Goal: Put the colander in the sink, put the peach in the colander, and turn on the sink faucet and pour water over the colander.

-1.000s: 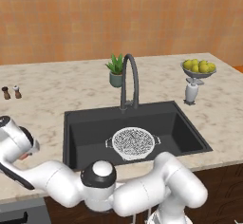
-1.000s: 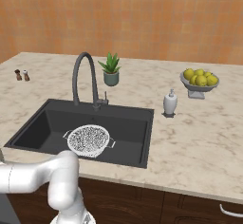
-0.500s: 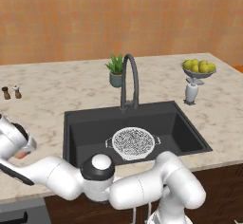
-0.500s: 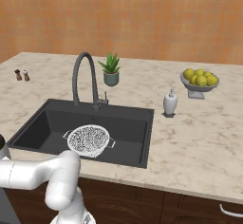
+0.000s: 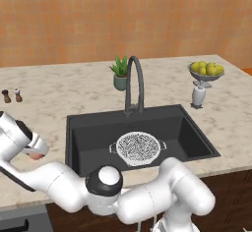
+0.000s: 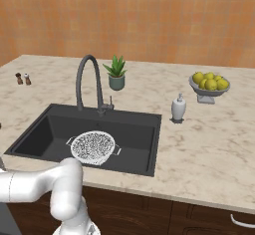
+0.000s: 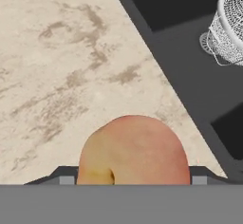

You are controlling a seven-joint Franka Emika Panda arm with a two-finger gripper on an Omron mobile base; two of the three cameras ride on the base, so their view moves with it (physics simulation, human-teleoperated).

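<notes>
The white mesh colander point(image 5: 138, 147) point(image 6: 92, 147) sits upright on the floor of the dark sink point(image 5: 88, 128) point(image 6: 134, 129), in front of the tall dark faucet point(image 5: 134, 81) point(image 6: 87, 79). No water runs from the spout. My gripper point(image 5: 33, 155) point(image 7: 130, 176) hangs over the counter left of the basin, shut on the orange-red peach point(image 5: 34, 153) point(image 7: 133, 152). In the hand view the fruit sits between the two dark fingertips point(image 7: 64, 173), and the colander point(image 7: 230, 23) shows at the upper right inside the basin.
A potted plant point(image 5: 119, 72) point(image 6: 116, 73) stands behind the faucet. A white soap dispenser point(image 5: 198, 94) point(image 6: 178, 108) and a grey bowl of yellow-green fruit point(image 5: 205, 71) point(image 6: 209, 83) stand right of the sink. Two small shakers point(image 5: 12, 96) point(image 6: 23, 78) sit far left.
The jaws have closed in on the peach. The hand has shifted a little up and toward the sink with the fruit. The colander has not moved.
</notes>
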